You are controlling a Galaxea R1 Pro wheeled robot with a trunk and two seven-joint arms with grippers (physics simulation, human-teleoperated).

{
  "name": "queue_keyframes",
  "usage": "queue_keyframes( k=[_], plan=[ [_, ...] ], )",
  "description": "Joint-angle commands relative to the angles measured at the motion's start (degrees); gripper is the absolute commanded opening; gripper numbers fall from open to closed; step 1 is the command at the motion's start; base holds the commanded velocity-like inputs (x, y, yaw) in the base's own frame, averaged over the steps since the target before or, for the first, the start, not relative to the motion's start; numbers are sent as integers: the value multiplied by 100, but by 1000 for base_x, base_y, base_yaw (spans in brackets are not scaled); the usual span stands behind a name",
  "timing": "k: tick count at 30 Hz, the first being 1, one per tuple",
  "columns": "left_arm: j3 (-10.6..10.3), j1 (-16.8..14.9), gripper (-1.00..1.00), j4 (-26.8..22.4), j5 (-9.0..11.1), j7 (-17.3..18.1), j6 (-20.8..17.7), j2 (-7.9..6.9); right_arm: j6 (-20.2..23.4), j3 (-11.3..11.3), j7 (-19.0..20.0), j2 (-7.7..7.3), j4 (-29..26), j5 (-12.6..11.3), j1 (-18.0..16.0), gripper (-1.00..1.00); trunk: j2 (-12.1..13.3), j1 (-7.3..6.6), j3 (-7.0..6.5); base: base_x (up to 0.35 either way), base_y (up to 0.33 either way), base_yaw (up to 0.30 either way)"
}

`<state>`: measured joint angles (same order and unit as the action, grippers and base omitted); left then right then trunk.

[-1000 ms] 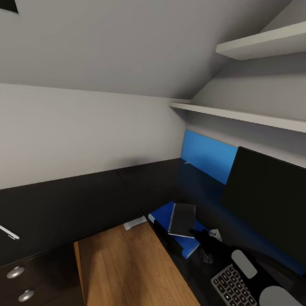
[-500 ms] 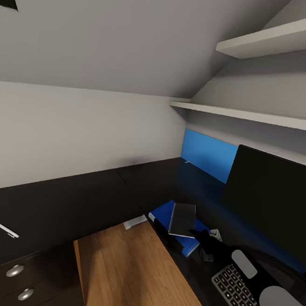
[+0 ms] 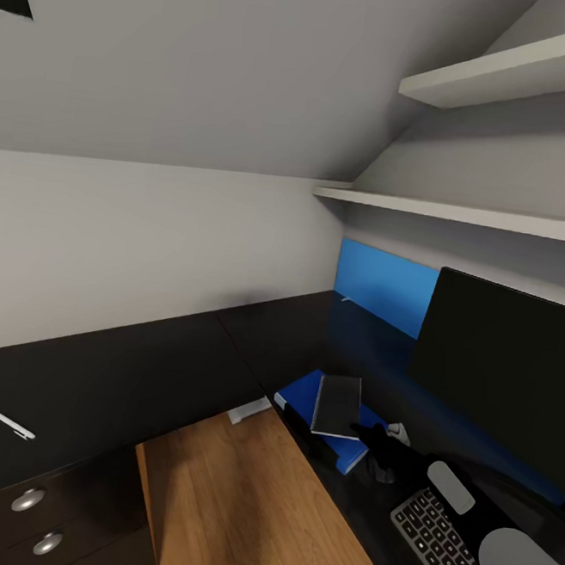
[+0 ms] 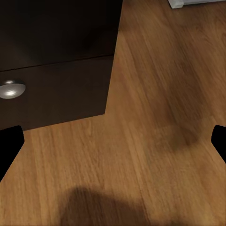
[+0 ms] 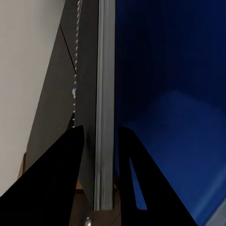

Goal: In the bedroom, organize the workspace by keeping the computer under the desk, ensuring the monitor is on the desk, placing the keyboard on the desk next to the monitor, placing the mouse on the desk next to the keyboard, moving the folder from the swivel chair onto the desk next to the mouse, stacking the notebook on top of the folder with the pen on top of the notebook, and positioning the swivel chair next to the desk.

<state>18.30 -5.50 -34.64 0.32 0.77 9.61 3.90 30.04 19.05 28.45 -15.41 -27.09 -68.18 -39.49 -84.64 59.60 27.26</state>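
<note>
The black desk (image 3: 136,372) runs in an L. On its right wing lies the blue folder (image 3: 299,398) with the dark notebook (image 3: 337,404) flat on top. My right gripper (image 3: 363,432) meets the notebook's near edge. In the right wrist view my right gripper (image 5: 100,132) is shut on the notebook's thin grey edge (image 5: 104,94), with blue beyond. The monitor (image 3: 507,373) stands behind, and the keyboard (image 3: 441,540) lies in front of it. The white pen (image 3: 12,426) rests on the left wing. My left gripper (image 4: 113,146) hangs open over the wooden floor. The mouse, computer and swivel chair are out of view.
Black drawers with silver knobs (image 3: 28,500) sit under the desk's left wing, and one knob (image 4: 12,89) is close to my left gripper. The blue back panel (image 3: 384,285) and two white wall shelves (image 3: 462,215) are above the desk. Wooden floor (image 3: 227,502) lies between the wings.
The whole view shifted very slightly a second ago. The notebook, folder, pen and right gripper have kept their places.
</note>
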Motion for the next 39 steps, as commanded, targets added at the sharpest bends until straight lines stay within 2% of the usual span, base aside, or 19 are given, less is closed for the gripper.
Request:
queue_keyframes(
  k=[1,3,4,22,39],
  plan=[
    [22,-4,100,1,3,9,15,5,10,28,12,-6,2,-38,-6,-100,-3,0,6,0,0,0],
    [23,-4,100,1,3,10,15,5,12,26,12,-6,2,-38,-6,-100,-3,0,6,0,0,0],
    [23,-4,100,1,3,10,15,5,13,24,12,-6,2,-38,-6,100,-3,0,6,0,0,0],
    [24,-4,100,1,3,11,15,5,18,16,21,-6,-7,-38,-6,100,-3,0,6,0,0,0],
    [24,-4,100,1,3,11,15,5,16,11,44,-15,-11,-38,-6,100,678,-374,-299,0,0,0]
  ],
)
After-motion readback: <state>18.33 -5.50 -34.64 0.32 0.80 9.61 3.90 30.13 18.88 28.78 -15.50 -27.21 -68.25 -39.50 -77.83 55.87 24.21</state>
